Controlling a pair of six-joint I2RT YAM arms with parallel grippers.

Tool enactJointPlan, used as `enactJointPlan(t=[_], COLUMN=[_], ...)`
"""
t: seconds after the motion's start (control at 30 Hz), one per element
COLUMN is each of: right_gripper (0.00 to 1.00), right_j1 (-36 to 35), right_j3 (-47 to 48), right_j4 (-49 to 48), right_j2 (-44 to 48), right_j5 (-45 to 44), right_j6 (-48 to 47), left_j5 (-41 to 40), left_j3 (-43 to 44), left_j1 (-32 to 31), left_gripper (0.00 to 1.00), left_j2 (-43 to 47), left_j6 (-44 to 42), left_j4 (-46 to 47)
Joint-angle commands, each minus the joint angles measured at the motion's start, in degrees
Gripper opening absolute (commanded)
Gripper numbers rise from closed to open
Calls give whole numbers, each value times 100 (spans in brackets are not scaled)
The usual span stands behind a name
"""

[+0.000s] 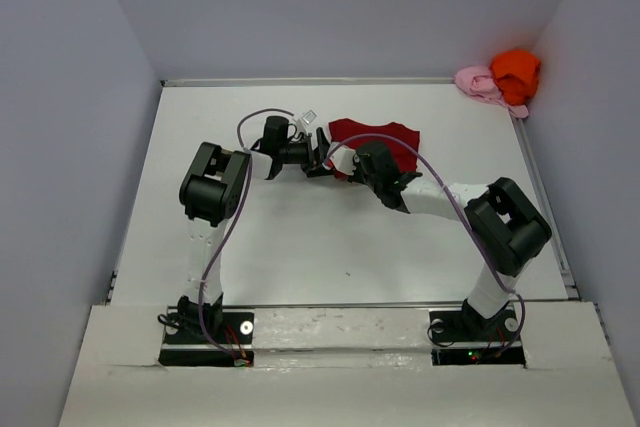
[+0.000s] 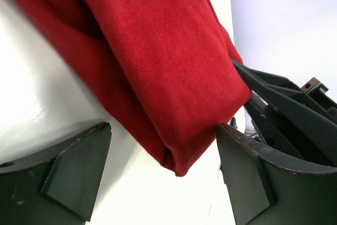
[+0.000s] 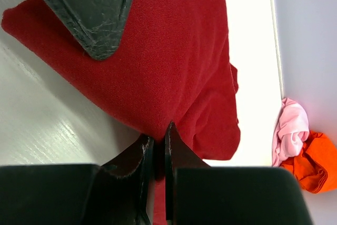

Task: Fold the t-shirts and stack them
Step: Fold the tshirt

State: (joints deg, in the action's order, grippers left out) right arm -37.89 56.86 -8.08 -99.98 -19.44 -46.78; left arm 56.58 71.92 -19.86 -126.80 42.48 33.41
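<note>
The dark red t-shirt [image 1: 385, 139] lies folded at the back middle of the table. My left gripper [image 1: 321, 159] is open at its left edge; in the left wrist view [image 2: 163, 146] a folded corner of the red shirt [image 2: 168, 67] hangs between the spread jaws. My right gripper [image 1: 352, 169] is shut on the red shirt's near edge; the right wrist view [image 3: 156, 146] shows the cloth [image 3: 174, 61] pinched between the tips. The pale pink t-shirt [image 1: 478, 83] and the bright orange t-shirt [image 1: 516, 72] lie bunched in the far right corner.
Grey walls enclose the white table [image 1: 300, 247] on three sides. The two arms' wrists sit close together at the shirt, with purple cables [image 1: 250, 127] looping over them. The left finger [image 3: 92, 9] shows in the right wrist view over the shirt.
</note>
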Motion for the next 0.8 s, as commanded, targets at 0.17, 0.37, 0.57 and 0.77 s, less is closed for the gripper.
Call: enactJointPlan(t=[0.17,0.37,0.57,0.77], right_gripper=[0,0,0,0], right_j1=[18,18,18,18], right_j3=[291,229,124,53], right_j4=[-80,52,96,139], right_j2=[541,682,761,726], right_j5=[-7,98,177,204], right_j6=[38,135,161,161], left_j5=[73,143,169,187], left_j3=[146,217,279,428], left_j1=[-18,-132,-282,-282], left_gripper=[93,93,93,93], left_j2=[191,-98,-222,-275], left_j6=[-64,409,717,762], left_j4=[-80,394,790,895])
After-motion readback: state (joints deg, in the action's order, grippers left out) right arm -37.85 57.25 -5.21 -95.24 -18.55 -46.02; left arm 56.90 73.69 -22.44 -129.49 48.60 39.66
